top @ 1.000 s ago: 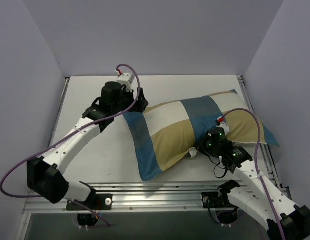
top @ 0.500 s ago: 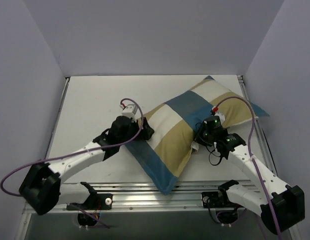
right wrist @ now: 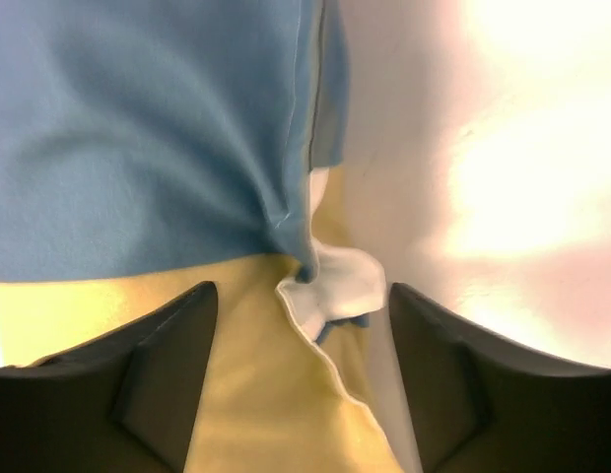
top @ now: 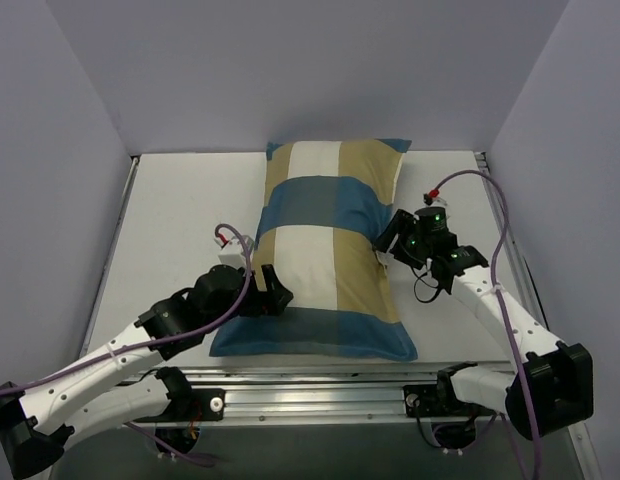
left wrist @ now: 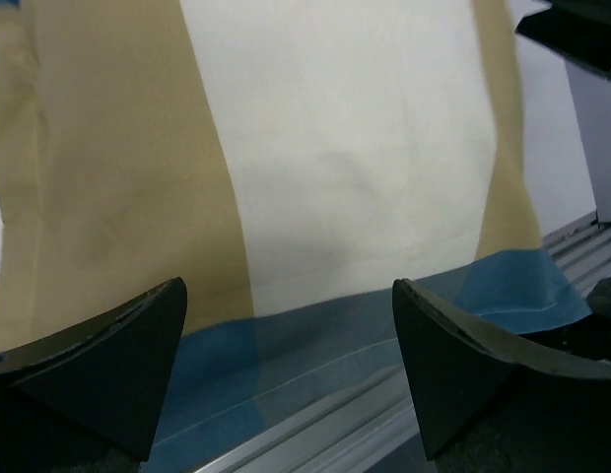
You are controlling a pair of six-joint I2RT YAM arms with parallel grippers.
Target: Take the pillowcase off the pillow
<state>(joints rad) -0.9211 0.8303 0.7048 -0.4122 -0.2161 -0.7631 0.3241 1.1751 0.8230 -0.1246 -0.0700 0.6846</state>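
The pillowcase, checked in teal-blue, tan and white, lies lengthwise down the middle of the table and covers the pillow, which is hidden inside it. My left gripper sits open at its near left edge; in the left wrist view the pillowcase spreads beyond the wide-apart fingers of that gripper. My right gripper is at the right edge, open. In the right wrist view a small white fold pokes from the pillowcase seam between its fingers, untouched by the right gripper.
An aluminium rail runs along the table's near edge, right under the pillowcase's blue end, and shows in the left wrist view. Pale walls close in the left, back and right. White tabletop lies left of the pillowcase.
The covered pillow has swung from lying slantwise to lengthwise. My right gripper has opened and let go of the fabric. My left arm has drawn back toward the near edge.
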